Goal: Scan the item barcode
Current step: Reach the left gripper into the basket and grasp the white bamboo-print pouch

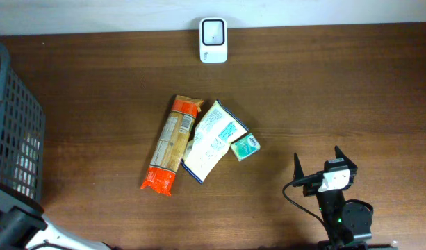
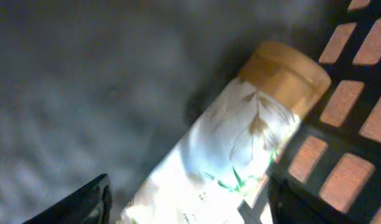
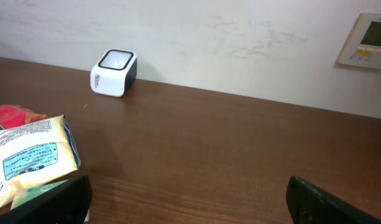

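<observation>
Table, left-edge basket: our left gripper straddles the bottle, grip unclear; right gripper gapes empty; we risk the bottle snagging the basket on lift.

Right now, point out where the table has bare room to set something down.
Bare wood: the wide strip between the basket and the orange packet; the right side, from the scanner down to the right gripper. Crowded: the centre, where it, the white packet and the small green packet lie bunched together.
</observation>
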You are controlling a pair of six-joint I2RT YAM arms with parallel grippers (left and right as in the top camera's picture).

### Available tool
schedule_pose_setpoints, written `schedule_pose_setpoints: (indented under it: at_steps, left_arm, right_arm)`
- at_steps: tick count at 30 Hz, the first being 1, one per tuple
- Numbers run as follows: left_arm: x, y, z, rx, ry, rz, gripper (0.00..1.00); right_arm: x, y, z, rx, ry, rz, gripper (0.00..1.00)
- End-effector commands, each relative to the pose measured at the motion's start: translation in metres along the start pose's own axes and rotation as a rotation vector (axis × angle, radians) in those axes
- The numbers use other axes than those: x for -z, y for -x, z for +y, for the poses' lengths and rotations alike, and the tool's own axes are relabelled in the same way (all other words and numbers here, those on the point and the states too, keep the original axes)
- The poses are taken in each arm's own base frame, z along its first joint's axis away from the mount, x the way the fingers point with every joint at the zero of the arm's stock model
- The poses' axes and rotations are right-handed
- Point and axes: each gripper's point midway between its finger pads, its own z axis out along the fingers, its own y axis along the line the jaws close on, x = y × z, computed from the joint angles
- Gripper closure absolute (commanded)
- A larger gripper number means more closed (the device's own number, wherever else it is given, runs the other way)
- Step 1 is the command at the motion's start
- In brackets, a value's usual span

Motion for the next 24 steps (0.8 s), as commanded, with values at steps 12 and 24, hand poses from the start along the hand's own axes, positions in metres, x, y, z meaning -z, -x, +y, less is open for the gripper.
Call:
schedule_pose_setpoints:
  at_steps: [12, 24]
  left_arm:
    - [-0.044, -0.027, 0.024, -0.079, 0.118, 0.039, 0.59]
    - [-0.035, -0.044, 0.059, 0.203, 0.338, 0.088, 0.25]
  right_arm:
    - [0.000, -0.003, 0.000, 0.004, -0.003, 0.003, 0.01]
    - [0.000, -0.003, 0.000, 0.004, -0.003, 0.003, 0.01]
